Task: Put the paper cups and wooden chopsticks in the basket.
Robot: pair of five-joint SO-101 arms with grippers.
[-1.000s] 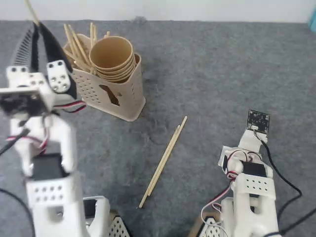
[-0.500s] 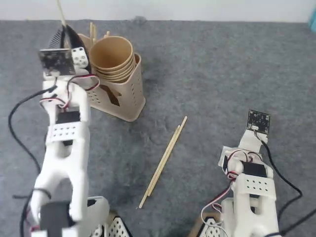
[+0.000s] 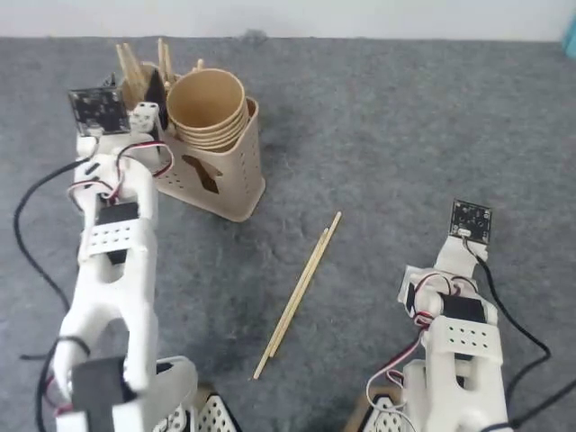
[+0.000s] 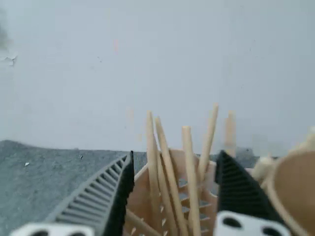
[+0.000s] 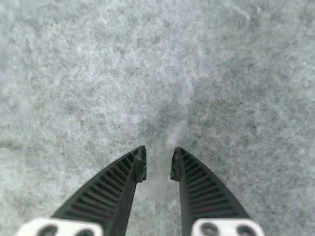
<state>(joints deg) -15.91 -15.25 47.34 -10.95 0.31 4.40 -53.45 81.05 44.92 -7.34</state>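
A cream perforated basket (image 3: 211, 180) stands at the back left and holds a stack of paper cups (image 3: 205, 101) and several wooden chopsticks (image 3: 130, 63). My left gripper (image 3: 135, 88) hangs over the basket's chopstick side. Its wrist view shows the left gripper (image 4: 176, 162) open, fingers on either side of the upright chopsticks (image 4: 167, 177), with the basket rim (image 4: 147, 172) and a cup (image 4: 295, 187) beside them. Two chopsticks (image 3: 301, 286) lie side by side on the carpet mid-table. My right gripper (image 5: 157, 153) points down at bare carpet, slightly open with nothing in it.
Grey carpet (image 3: 405, 126) covers the table. The right arm (image 3: 454, 319) sits folded at the front right, well away from the loose chopsticks. A pale wall (image 4: 157, 59) rises behind the basket.
The left arm swung right from the table's left edge to the basket. The chopstick it held upright now stands among those in the basket, and the fingers have parted. The right arm kept still.
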